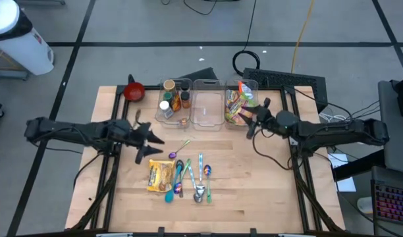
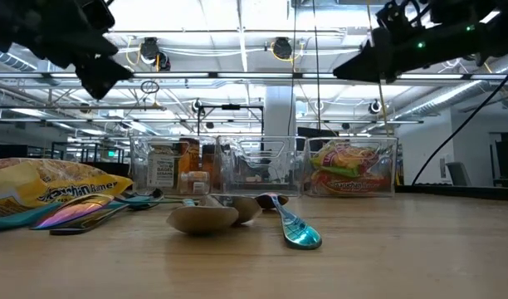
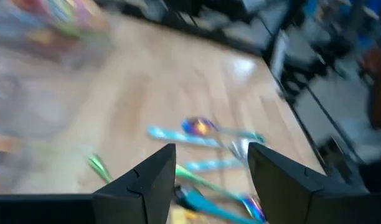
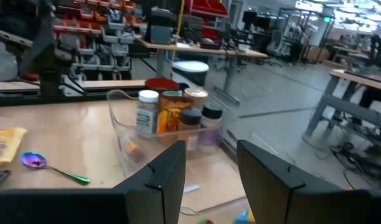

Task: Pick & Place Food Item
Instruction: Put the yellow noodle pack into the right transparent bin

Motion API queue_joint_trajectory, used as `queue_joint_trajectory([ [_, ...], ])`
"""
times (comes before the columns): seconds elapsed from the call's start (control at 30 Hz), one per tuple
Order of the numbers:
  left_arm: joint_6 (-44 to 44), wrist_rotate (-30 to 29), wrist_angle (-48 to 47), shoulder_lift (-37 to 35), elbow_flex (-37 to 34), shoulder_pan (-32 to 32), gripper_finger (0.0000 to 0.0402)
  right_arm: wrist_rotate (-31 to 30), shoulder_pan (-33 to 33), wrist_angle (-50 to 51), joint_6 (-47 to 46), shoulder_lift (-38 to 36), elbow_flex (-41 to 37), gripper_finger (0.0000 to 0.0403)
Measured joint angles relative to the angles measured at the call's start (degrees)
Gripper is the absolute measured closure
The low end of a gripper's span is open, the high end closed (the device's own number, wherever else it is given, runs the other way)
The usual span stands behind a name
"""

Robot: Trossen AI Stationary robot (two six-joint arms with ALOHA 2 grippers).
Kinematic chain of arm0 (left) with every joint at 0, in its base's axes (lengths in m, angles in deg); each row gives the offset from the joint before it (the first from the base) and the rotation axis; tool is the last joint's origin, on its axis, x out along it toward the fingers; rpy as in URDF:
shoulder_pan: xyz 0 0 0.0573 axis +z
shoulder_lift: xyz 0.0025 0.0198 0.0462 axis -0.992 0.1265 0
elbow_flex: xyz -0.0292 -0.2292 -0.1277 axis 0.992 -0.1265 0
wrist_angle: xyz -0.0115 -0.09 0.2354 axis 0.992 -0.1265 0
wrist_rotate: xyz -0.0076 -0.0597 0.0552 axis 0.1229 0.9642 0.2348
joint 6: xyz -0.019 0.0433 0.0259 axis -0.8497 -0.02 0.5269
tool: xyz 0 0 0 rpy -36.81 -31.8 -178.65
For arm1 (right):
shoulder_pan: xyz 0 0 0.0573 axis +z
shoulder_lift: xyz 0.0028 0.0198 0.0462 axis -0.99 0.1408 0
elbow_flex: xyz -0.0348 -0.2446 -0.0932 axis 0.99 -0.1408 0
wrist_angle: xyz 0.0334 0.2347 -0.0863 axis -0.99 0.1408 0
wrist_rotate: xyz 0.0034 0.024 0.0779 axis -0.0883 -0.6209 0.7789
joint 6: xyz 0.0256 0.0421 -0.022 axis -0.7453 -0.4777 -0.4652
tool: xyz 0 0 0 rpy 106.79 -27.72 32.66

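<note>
My left tool (image 1: 151,146) hovers over the counter (image 1: 267,191), fingers apart, nothing between them, just beside the yellow snack bag (image 1: 160,175). The bag lies flat next to the row of spoons (image 1: 191,176). My right tool (image 1: 251,120) sits above the right bin (image 1: 241,102), which is full of colorful snack packets; fingers apart, empty. The middle bin (image 1: 207,104) looks clear-walled with nothing obvious inside. The left bin (image 1: 172,100) holds spice bottles. A red bowl (image 1: 134,91) sits at the counter's far left corner.
</note>
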Motion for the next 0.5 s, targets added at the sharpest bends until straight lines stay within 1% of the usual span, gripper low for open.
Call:
queue_joint_trajectory([
  [0.07, -0.28, 1.86, 0.23, 1.92, 0.0, -0.02, 0.0195, 0.0, 0.67, -0.49, 0.52, 0.01, 0.0, 0.0267],
  [0.17, -1.37, 1.77, 0.18, 5.26, 0.0, -0.61, 0.0194, 0.0, 1.09, -0.57, 0.57, 0.01, 0.0, 0.0267],
  [0.27, -3.62, 1.77, -0.12, 9.26, 0.43, -2.64, 0.0194, -0.02, 1.09, -0.55, 0.57, 0.01, 0.0, 0.0268],
  [0.4, -7.27, 1.01, -1.51, 15.31, 3.68, -6.33, 0.0192, -0.07, 1.03, -0.62, 0.56, 0.03, 0.0, 0.0268],
  [0.5, -8.36, 1.14, -2.06, 19.88, 6.14, -9.24, 0.0179, -0.09, 1.03, -0.62, 0.55, 0.03, 0.0, 0.0268],
])
